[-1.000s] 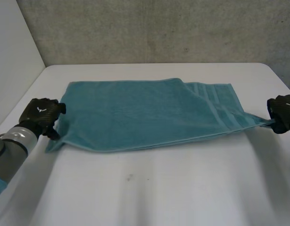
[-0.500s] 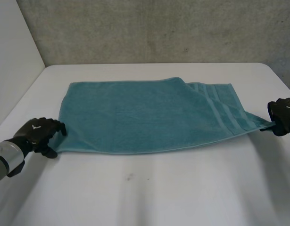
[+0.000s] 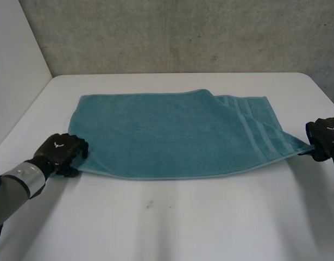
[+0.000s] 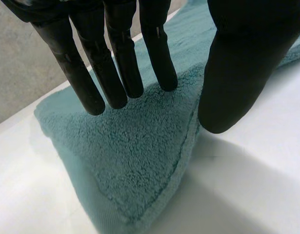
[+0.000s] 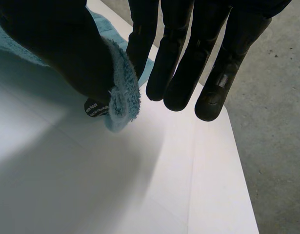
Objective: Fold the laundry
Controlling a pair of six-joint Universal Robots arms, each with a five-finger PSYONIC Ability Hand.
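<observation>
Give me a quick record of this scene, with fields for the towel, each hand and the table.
towel: teal, lying flat on the table, its near-right corner drawn out to a point
left hand: at the near-left corner, fingers straight over the cloth, thumb beside its edge
right hand: pinching the right corner between thumb and fingers
table: white
</observation>
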